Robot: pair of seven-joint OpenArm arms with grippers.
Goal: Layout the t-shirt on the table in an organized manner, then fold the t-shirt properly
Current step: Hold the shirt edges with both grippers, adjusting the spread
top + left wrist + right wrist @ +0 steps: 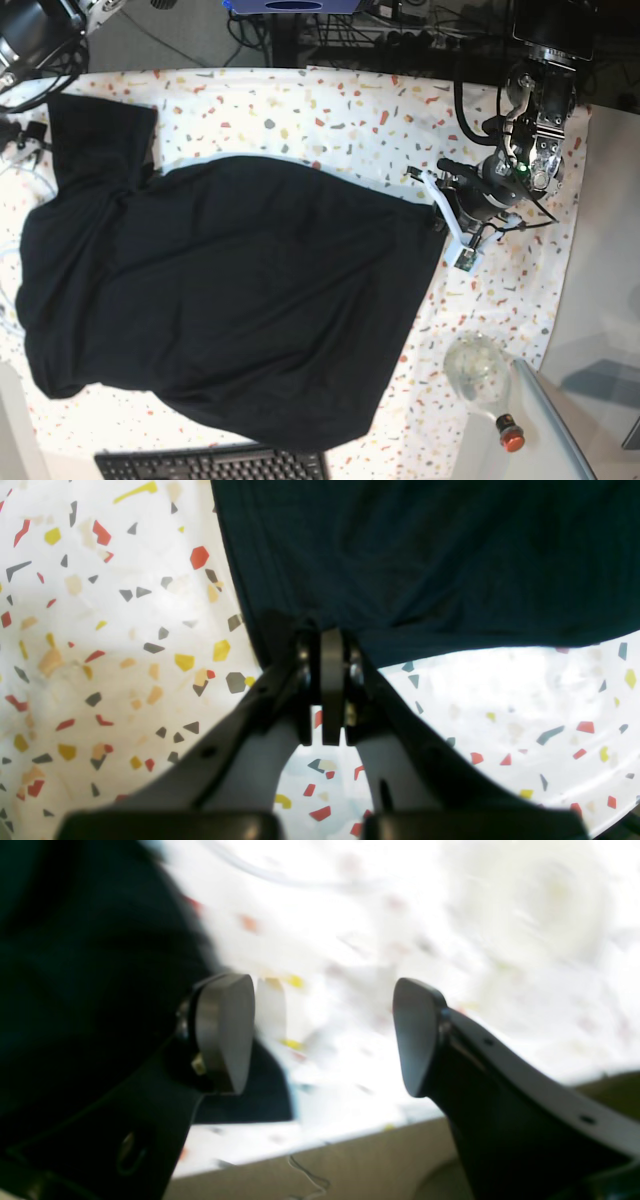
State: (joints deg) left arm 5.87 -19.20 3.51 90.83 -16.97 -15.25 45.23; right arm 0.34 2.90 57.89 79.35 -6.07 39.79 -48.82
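The t-shirt (220,300) sprawls over the left and middle of the table (330,105) (still the laying-out step, I judge), the left gripper (332,645) fingers clamped on its edge, the right gripper (322,1035) fingers apart and empty, so smoothing likely comes next.

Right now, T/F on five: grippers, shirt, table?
1. The left gripper is shut on the t-shirt. True.
2. The right gripper is shut on the t-shirt. False: its jaws stand wide apart, nothing between them.
3. The t-shirt is folded. False: it lies spread out, unfolded, on the table.
4. A keyboard sits at the base view's bottom edge. True.
5. The t-shirt is white. False: it is black.
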